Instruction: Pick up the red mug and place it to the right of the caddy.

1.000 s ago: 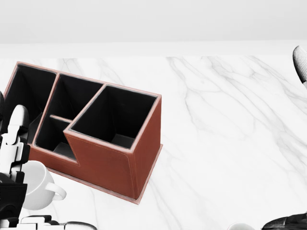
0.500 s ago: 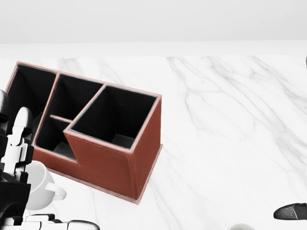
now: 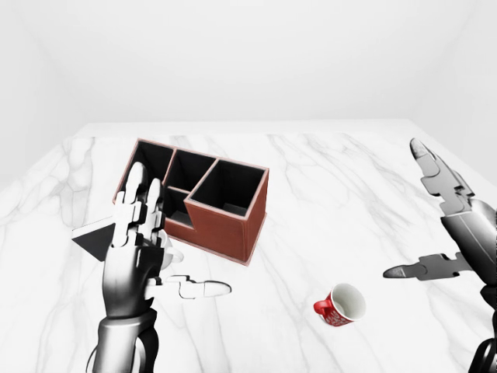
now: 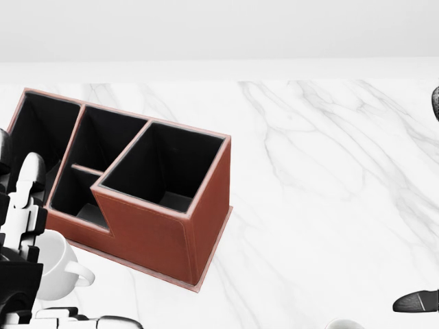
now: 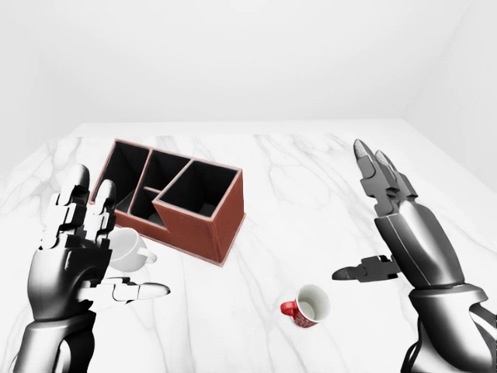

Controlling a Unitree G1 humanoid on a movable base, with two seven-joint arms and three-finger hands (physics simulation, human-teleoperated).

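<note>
- The reach-for-the-mug step is judged to be in hand; nothing is gripped yet.
- The red mug (image 5: 308, 305) is seen tipped on its side on the worktop (image 5: 295, 186), below and right of the caddy (image 5: 172, 196), well apart from it.
- The right hand (image 5: 378, 233) is held to the right of the mug with fingers spread and must be lowered around it.
- The left hand (image 3: 147, 241) is raised, fingers spread, beside a white mug (image 5: 128, 250).

Both arms were raised, forearms rising from the bottom of the eye views. The left hand (image 5: 78, 249) stood upright with its fingers (image 5: 74, 198) straight up and its thumb jutting sideways to the right, holding nothing. The right hand (image 5: 388, 225) was likewise spread wide, fingers pointing up and thumb reaching left, empty.
</note>
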